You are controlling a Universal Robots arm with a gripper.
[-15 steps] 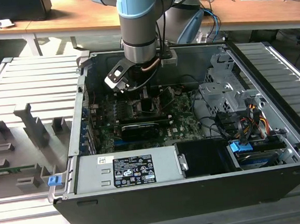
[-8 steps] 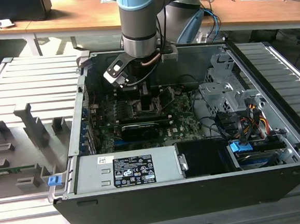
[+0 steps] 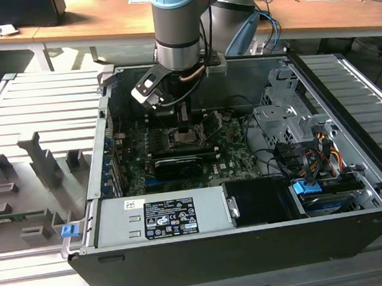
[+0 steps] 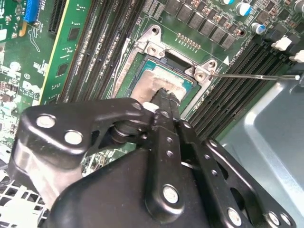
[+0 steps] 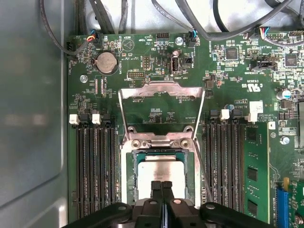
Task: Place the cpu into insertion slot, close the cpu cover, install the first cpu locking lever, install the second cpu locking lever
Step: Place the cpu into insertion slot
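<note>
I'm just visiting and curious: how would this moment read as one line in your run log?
tool: shut, tips at cpu | cpu: lying in insertion slot | cpu cover: open, raised

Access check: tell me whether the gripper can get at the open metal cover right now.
Probably yes. The gripper is over the chip in the socket; the cover is flipped open just beyond it, nothing lies across it, and the cables run farther off.

I see the cpu (image 5: 160, 169) seated in the slot (image 5: 127, 167), cover (image 5: 161, 89) open off it, memory slots (image 5: 95, 166) flanking on both sides.
</note>
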